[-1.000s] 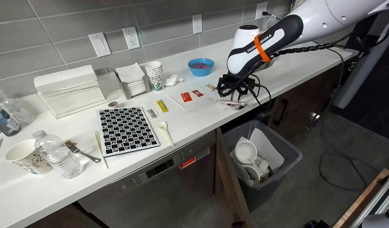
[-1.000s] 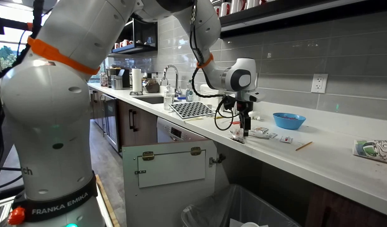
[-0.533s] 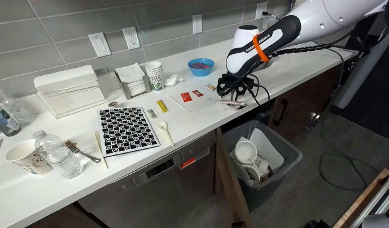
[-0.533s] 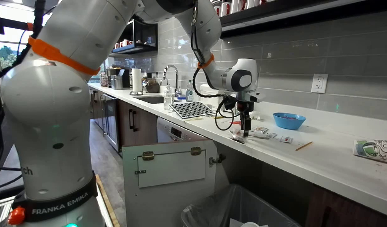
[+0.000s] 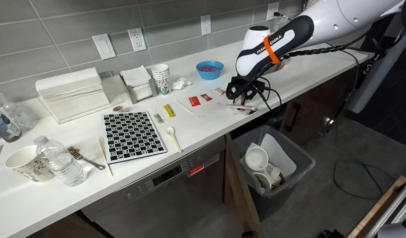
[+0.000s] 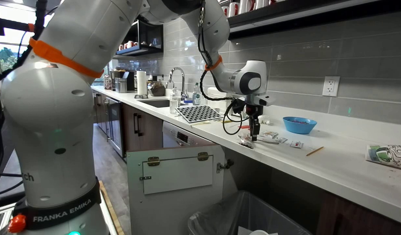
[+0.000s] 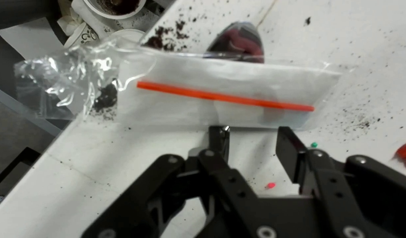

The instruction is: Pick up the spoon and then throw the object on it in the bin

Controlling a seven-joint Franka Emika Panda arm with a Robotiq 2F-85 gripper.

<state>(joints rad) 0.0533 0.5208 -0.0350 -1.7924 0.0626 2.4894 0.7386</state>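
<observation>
One arm (image 5: 325, 28) hangs down by the packet (image 7: 229, 81), its gripper (image 7: 252, 137) spread just beside one long edge; across the packet from it, the wide end of the spoon (image 7: 239, 43) pokes out.

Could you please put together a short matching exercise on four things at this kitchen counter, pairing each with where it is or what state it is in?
Column one
1. Metal spoon
2. Waste bin
3. Blue bowl
4. Metal fork

Column two
A. Beside the clear water bottle
B. Holding small coloured bits
C. On the countertop, partly hidden by a clear plastic wrapper
D. Standing lower than the countertop

Right pairs: 1-C, 2-D, 3-B, 4-A
</observation>
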